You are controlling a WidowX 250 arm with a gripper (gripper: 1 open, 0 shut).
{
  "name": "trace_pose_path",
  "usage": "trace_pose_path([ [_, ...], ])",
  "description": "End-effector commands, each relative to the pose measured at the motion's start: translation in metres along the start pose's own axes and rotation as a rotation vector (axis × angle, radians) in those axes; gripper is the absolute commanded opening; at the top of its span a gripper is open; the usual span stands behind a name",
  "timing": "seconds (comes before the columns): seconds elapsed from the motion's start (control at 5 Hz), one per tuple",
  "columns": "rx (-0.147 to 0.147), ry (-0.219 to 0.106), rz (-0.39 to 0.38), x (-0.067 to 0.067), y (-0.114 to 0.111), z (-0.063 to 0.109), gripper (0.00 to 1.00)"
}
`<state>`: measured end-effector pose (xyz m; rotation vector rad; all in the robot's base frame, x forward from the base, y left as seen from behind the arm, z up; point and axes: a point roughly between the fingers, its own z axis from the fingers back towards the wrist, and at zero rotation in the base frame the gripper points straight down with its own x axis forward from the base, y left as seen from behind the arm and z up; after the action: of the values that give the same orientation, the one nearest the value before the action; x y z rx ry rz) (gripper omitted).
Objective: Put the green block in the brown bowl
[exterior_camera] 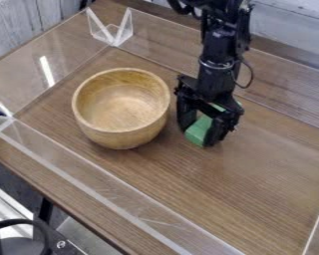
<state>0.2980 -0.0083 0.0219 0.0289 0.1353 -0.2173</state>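
The green block (198,129) lies flat on the wooden table, just right of the brown bowl (123,107). My black gripper (206,127) points straight down over the block, low at the table surface. Its jaws stand open, one finger (185,117) on the block's left and the other on its right, so the block sits between them. The gripper body hides most of the block; only a green patch shows between the fingers. The bowl is upright and holds nothing.
Clear acrylic walls (49,164) fence the table along its left and front edges. A clear plastic bracket (111,27) stands at the back left corner. The arm's cable runs down from the top of the view.
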Motion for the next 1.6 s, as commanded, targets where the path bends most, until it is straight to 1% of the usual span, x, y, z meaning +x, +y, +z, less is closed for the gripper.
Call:
trace_pose_path([
  [0.0,0.028,-0.057,-0.017,0.0123,0.0023,0.0103,1.00],
  [0.4,0.046,-0.065,-0.031,0.0165,0.0059,0.0066,1.00],
  [1.4,0.041,-0.017,-0.035,0.0114,0.0112,0.0008,1.00],
])
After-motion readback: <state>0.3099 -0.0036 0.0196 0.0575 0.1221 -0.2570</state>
